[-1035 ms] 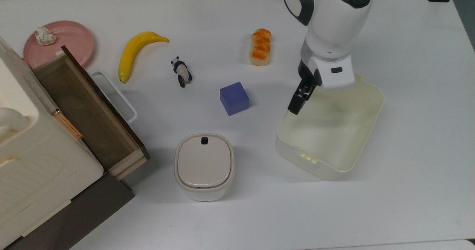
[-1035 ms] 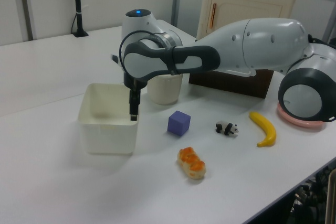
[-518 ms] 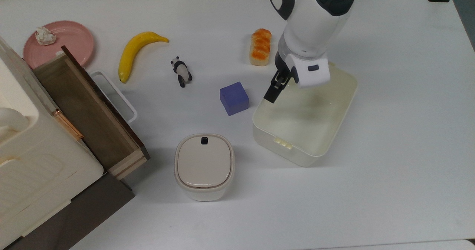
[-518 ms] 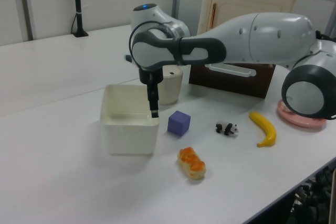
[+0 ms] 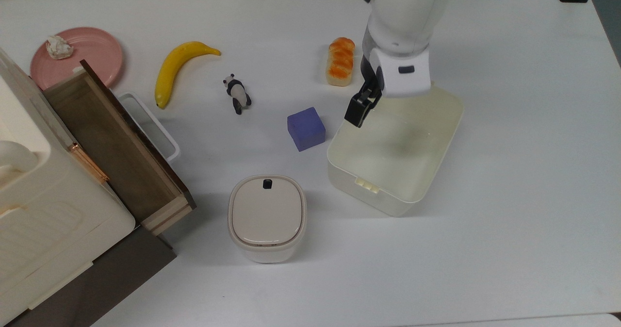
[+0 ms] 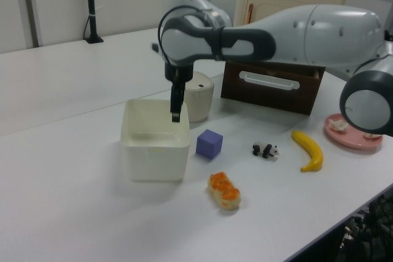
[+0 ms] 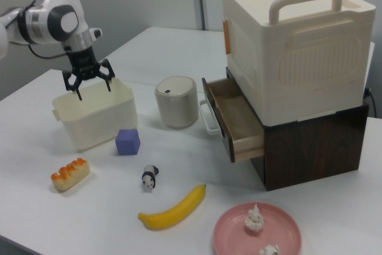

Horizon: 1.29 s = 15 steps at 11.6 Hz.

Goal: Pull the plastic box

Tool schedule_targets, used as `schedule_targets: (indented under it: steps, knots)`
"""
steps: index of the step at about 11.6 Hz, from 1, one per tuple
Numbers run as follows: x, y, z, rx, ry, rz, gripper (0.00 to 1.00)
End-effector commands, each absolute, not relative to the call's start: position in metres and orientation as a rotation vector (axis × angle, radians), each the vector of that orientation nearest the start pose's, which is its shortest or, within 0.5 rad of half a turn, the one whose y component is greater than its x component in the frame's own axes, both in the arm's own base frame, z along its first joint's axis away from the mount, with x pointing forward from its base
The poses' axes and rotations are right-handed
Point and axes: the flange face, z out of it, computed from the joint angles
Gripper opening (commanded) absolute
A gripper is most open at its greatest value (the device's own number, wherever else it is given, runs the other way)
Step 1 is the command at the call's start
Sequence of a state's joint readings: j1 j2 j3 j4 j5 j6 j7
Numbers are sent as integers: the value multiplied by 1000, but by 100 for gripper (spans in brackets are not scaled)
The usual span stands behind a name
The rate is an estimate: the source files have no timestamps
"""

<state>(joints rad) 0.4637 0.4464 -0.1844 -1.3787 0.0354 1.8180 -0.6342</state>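
The plastic box [image 5: 395, 145] sits on the tabletop [image 5: 509, 220] just beside the purple cube [image 5: 305, 128], while the gripper [image 7: 88, 83] hovers above its rim with fingers [image 7: 76, 89] spread, apparently released and clear of the wall.

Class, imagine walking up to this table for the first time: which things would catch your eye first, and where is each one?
The white robot arm dominates, its open gripper raised just above the rim of the plastic box at the top view's right. Next comes the tall cream appliance with its wooden drawer pulled open, at the right view's right. The yellow banana stands out on the white table.
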Motion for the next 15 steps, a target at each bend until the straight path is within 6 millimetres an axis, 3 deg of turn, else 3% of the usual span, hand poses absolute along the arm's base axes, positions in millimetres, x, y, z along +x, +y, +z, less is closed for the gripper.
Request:
schedule_targets:
  steps: [1,4,5,9,10,15]
  knots:
    - [633,171,531,-2980,-997,-107,100]
    - [612,92,570,-3098,-444,-51,100]
    - [607,57,579,-3113,-292,-27,100]
    - [598,-30,588,-3121,-51,-16,100]
    - [594,-33,597,-3120,-41,-39,100]
    - [594,-31,590,-3138,94,6,100]
